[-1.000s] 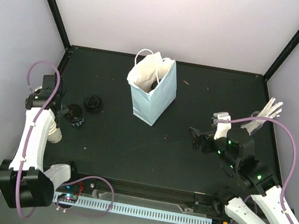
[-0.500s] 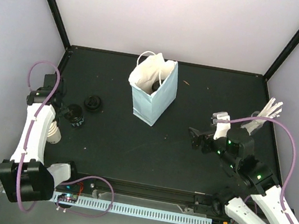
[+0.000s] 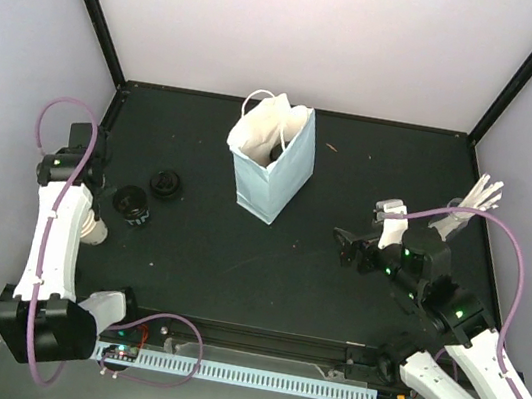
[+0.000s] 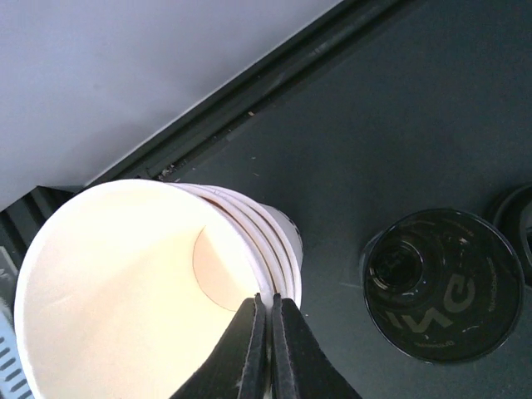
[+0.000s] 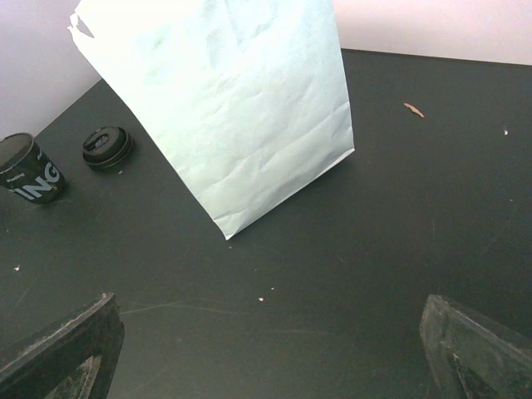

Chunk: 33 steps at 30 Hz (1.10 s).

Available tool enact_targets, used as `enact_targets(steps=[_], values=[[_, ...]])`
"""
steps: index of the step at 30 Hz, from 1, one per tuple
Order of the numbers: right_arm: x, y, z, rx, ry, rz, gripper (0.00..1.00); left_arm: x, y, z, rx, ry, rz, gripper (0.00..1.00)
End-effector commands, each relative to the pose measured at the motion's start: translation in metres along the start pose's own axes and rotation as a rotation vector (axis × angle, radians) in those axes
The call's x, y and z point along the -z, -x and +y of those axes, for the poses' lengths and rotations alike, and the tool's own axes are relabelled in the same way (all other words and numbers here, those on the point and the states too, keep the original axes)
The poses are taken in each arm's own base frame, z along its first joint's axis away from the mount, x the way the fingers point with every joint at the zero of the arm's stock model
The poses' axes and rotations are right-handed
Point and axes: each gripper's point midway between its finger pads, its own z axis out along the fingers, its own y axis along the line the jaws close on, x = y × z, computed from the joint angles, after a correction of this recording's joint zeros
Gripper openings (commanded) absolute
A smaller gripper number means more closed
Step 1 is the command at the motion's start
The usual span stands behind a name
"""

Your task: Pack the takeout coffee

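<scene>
Left: the left gripper [image 4: 268, 301], clenched on the rim of a nested stack of cream paper cups [image 4: 125, 291] near the left edge of the dark surface [image 3: 351, 173]; just right of it are an open black paper cup with white lettering [image 3: 131, 201] and, beside it, a black round plastic lid [image 3: 165, 185]. Centre: an upright light-blue paper bag with white handles [image 3: 275, 176]. Right: the right gripper [image 5: 268, 307], released and empty, faces the bag, with a clear glass of white sticks [image 3: 473, 204] behind it.
</scene>
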Motion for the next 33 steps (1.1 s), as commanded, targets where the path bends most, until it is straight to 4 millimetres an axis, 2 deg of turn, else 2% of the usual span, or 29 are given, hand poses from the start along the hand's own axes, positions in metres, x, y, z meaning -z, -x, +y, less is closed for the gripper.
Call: enact_targets(steps=[1, 5, 9, 11, 13, 16, 20, 23, 25, 28, 29, 30, 31, 32, 33], values=[[-0.001, 0.005, 0.004, 0.009, 0.021, -0.022, 1.0, 0.019, 0.011, 0.018, 0.051, 0.062, -0.034, 0.02], [0.0, 0.006, 0.003, 0.009, 0.021, -0.024, 1.0, 0.019, 0.009, 0.021, 0.052, 0.086, -0.013, 0.02], [0.0, 0.005, 0.005, 0.009, 0.03, -0.027, 1.0, 0.012, 0.0, 0.014, 0.042, 0.074, 0.04, 0.02], [0.0, 0.005, 0.005, 0.011, 0.032, -0.023, 1.0, 0.016, -0.004, 0.013, 0.033, 0.076, 0.076, 0.01], [0.0, 0.005, 0.005, 0.01, 0.032, -0.021, 1.0, 0.023, 0.001, 0.016, 0.047, 0.084, 0.063, 0.02], [-0.001, 0.005, 0.006, 0.009, 0.036, -0.02, 1.0, 0.022, 0.007, 0.018, 0.033, 0.092, 0.014, 0.02], [0.0, 0.005, 0.006, 0.009, 0.034, -0.017, 1.0, 0.028, 0.002, 0.018, 0.042, 0.095, 0.055, 0.02], [0.0, 0.004, 0.005, 0.007, 0.032, -0.018, 1.0, 0.021, 0.008, 0.01, -0.005, 0.066, 0.011, 0.02], [0.0, 0.004, 0.006, 0.008, 0.038, -0.016, 1.0, 0.025, 0.006, 0.008, 0.011, 0.062, 0.045, 0.02], [-0.001, 0.003, 0.006, 0.006, 0.034, -0.012, 1.0, 0.016, 0.005, -0.004, -0.013, 0.029, 0.061, 0.02], [-0.001, 0.004, 0.006, 0.006, 0.036, -0.012, 1.0, 0.013, 0.002, -0.003, -0.038, 0.045, 0.079, 0.02], [-0.001, 0.004, 0.006, 0.007, 0.035, -0.011, 1.0, 0.017, 0.0, -0.003, -0.045, 0.047, 0.112, 0.02], [-0.001, 0.003, 0.006, 0.008, 0.033, -0.007, 1.0, 0.021, 0.007, 0.001, -0.032, 0.085, 0.081, 0.02], [0.0, 0.003, 0.004, 0.007, 0.026, -0.006, 1.0, 0.018, 0.011, 0.006, -0.035, 0.123, 0.047, 0.02], [0.0, 0.002, 0.004, 0.005, 0.024, -0.01, 1.0, 0.012, 0.01, 0.002, -0.069, 0.109, 0.052, 0.02]])
